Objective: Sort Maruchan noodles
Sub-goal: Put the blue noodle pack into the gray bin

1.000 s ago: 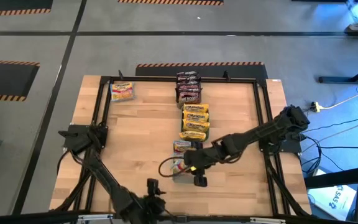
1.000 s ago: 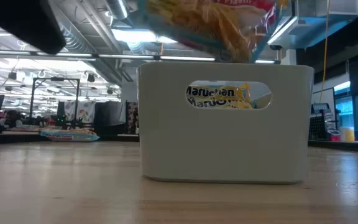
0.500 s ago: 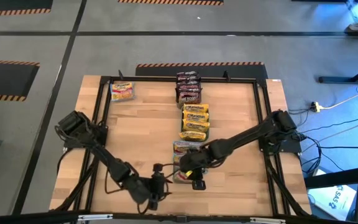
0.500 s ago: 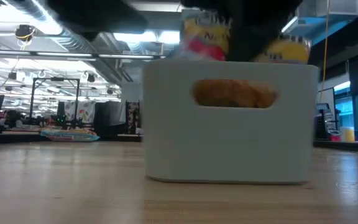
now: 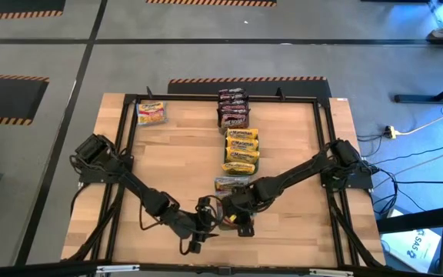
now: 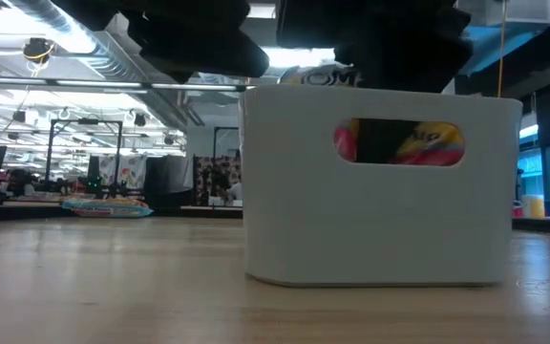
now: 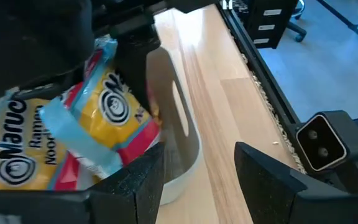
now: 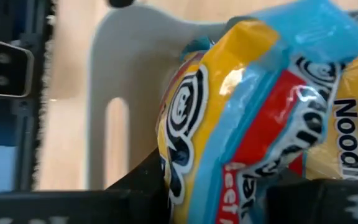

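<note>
Yellow, red and blue crinkly plastic fills the right wrist view: a Maruchan noodle packet [image 8: 247, 106] is clamped between the right fingers [image 8: 135, 186], which are closed partway on it. It is held in the mouth of a white bin [image 6: 382, 186], and its print is glimpsed through the bin's handle slot in the low view. The right gripper [image 5: 241, 211] is seen over the bin near the front of the tabletop [image 5: 168, 161].

Just beside it the left gripper [image 5: 206, 219] is brought in from the other side; its fingers [image 7: 148, 180] are spread, with the bin's rim beyond them. The packet lies just ahead of the left fingers.

Beyond the right fingers, more packets are laid in a line: a pale one [image 5: 231, 183] nearest, then yellow ones [image 5: 241, 150], then dark red-brown ones [image 5: 234, 108] at the far edge. One more packet [image 5: 151, 113] is left well apart, at the far corner on the left arm's side.
</note>
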Available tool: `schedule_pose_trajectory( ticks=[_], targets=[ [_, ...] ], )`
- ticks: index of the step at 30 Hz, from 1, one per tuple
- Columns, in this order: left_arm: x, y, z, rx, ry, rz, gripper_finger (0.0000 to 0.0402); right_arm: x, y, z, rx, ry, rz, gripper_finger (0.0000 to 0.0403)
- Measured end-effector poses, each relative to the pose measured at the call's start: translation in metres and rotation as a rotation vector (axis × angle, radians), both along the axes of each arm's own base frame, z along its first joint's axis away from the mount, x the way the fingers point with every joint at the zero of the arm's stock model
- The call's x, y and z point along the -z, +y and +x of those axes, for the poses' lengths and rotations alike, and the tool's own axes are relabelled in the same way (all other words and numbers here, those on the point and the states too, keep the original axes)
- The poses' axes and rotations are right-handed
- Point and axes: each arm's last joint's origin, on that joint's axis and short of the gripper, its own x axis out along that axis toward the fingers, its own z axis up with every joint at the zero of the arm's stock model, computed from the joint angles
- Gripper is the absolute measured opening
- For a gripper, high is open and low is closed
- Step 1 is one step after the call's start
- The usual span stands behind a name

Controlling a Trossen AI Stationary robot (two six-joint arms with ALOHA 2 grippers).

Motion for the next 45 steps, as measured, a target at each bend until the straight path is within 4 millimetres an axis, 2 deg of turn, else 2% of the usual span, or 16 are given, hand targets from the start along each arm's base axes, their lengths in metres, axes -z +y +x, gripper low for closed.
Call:
schedule_pose_trajectory(
  ticks=[14,20,23,28,34,45],
  targets=[
    [0.0,-0.001,-0.001,-0.007,-0.004,0.008,0.0185,-0.001,-0.01,0.0,0.015,-0.029,-0.326,0.0111],
    [0.0,-0.001,-0.001,-0.009,-0.004,0.009,0.0185,-0.003,-0.015,0.003,0.021,-0.027,-0.332,0.0114],
    [0.0,-0.001,-0.001,-0.009,-0.004,0.009,0.0185,-0.002,-0.016,0.004,0.023,-0.026,-0.327,0.0134],
    [0.0,-0.001,-0.001,-0.008,-0.003,0.009,0.0185,-0.004,-0.017,0.005,0.052,-0.029,-0.311,0.0202],
    [0.001,-0.002,-0.001,-0.006,-0.002,0.009,0.0185,-0.021,-0.015,0.008,0.045,-0.024,-0.286,0.0254],
    [0.001,-0.001,-0.001,-0.006,0.0,0.007,0.0185,-0.061,-0.014,0.009,0.038,0.033,-0.269,0.0261]
  ],
)
